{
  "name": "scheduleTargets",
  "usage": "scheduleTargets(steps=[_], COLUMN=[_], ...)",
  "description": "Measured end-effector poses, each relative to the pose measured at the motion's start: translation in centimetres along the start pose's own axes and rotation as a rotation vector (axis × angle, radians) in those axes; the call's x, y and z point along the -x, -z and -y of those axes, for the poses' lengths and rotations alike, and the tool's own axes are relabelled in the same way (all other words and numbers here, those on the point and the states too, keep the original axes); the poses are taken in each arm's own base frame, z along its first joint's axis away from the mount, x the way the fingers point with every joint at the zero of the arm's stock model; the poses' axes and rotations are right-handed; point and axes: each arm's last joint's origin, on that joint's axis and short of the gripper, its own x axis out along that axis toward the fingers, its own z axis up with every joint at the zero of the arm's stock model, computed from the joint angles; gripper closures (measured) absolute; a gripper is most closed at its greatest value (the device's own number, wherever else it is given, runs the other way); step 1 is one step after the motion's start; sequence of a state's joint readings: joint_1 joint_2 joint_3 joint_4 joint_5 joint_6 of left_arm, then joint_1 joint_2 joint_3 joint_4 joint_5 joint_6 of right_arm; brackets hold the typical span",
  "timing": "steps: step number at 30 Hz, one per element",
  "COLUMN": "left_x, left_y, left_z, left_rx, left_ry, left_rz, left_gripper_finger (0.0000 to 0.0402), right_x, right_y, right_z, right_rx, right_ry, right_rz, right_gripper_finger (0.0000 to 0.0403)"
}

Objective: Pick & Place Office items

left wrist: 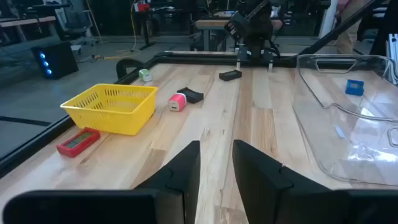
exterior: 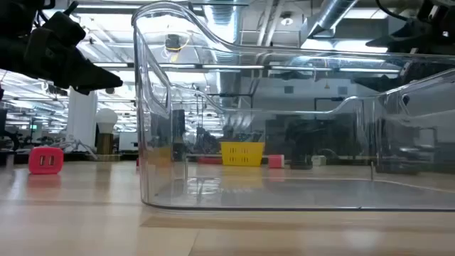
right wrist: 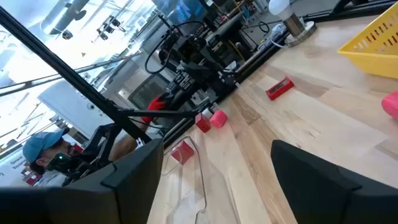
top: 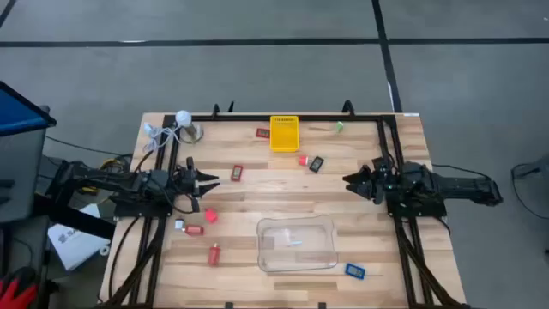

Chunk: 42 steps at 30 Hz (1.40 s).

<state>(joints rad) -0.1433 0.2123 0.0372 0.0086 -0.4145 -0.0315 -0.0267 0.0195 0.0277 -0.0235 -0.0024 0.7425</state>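
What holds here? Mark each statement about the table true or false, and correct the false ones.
1. The yellow basket sits near the table's far edge. True.
2. The clear tray is packed with red blocks. False: it looks nearly empty, with no red block in it.
3. The left claw grips a red block. False: its fingers are apart with nothing between them.
4. A blue piece lies on the wood just outside the tray, near its corner. True.
5. The right claw hangs over the basket. False: it is off to the basket's right, above bare wood.
6. A white ball rests near the table's far left corner. True.
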Motion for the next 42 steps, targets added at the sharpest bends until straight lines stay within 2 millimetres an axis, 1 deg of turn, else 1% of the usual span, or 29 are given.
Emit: scheduleTargets(steps=[39, 42], left_x=[0.00, 0.00], left_y=[-0.01, -0.01], left_z=[0.00, 0.00], left_rx=[0.000, -0.035], left_ry=[0.000, 0.000], left_rz=[0.000, 0.001], left_gripper_finger=[0.0311, 0.0311], right_x=[0.00, 0.00], right_y=[0.01, -0.06], right_z=[0.01, 0.06], right_rx=[0.000, 0.053], right_ry=[0.001, 0.014], right_rz=[0.000, 0.013], right_gripper_finger=[0.0112, 0.0112])
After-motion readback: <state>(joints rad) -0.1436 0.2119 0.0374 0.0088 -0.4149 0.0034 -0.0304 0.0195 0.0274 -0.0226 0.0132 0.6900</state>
